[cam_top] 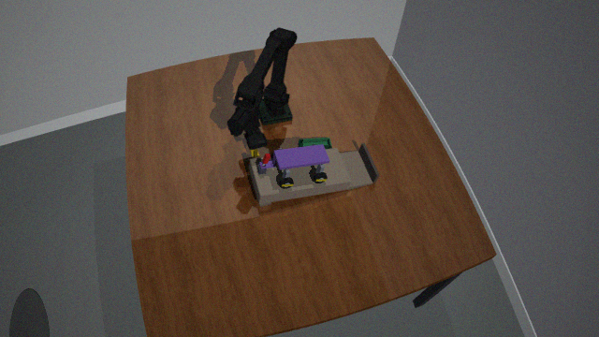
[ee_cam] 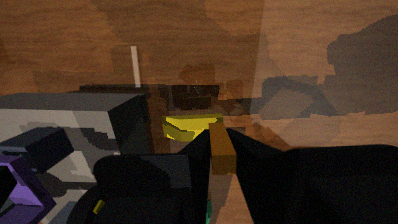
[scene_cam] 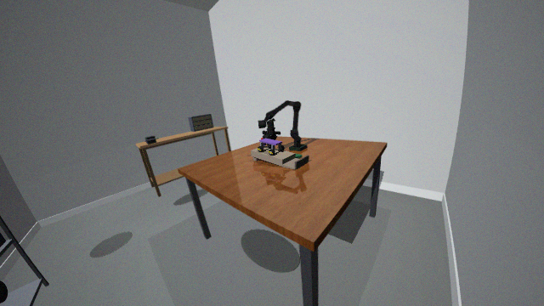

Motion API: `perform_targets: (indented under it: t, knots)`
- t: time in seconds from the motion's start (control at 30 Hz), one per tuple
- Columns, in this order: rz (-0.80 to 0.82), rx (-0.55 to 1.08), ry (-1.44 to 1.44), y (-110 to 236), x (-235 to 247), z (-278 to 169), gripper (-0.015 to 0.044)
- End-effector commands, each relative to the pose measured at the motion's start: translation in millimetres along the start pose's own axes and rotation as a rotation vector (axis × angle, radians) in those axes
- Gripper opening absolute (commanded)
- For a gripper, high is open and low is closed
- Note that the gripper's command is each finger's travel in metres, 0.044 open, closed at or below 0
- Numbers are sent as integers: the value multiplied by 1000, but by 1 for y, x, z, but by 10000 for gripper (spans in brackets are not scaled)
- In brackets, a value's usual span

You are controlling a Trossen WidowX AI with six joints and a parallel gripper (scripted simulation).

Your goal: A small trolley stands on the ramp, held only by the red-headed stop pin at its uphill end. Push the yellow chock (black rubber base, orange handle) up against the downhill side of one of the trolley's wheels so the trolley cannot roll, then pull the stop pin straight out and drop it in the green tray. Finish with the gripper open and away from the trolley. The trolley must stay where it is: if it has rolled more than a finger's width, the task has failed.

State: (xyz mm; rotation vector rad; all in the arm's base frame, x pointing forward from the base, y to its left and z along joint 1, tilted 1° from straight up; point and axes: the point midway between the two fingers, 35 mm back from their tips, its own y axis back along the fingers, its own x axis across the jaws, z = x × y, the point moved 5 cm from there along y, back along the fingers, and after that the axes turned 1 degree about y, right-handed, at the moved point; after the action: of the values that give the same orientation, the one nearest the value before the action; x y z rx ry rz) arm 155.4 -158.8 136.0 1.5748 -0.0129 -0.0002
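Observation:
The purple-decked trolley (cam_top: 300, 156) (scene_cam: 270, 142) (ee_cam: 15, 197) stands on the grey ramp (cam_top: 339, 178) (scene_cam: 278, 159) (ee_cam: 45, 122), near its high end. The red-headed stop pin (cam_top: 267, 159) sticks up just left of the deck. The yellow chock (cam_top: 254, 153) (ee_cam: 189, 126) hangs above the table off the ramp's high back corner, apart from the wheels. My gripper (cam_top: 255, 146) (ee_cam: 217, 133) reaches down over it and is shut on its orange handle (ee_cam: 221, 145). The green tray (cam_top: 314, 141) (scene_cam: 298, 155) lies behind the ramp.
A dark end wall (cam_top: 368, 161) closes the ramp's low right end. The arm's base (cam_top: 276, 112) stands just behind the tray. In the exterior view a side table (scene_cam: 183, 138) stands by the left wall.

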Motion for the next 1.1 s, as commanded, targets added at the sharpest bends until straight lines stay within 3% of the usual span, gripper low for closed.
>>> perform_targets:
  t: [0.0, 0.77, 1.07]
  knots:
    - [8, -1, 4, 14, 1, 0, 0]
    - [8, -1, 4, 95, 3, 1, 0]
    - [8, -2, 49, 97, 4, 1, 0]
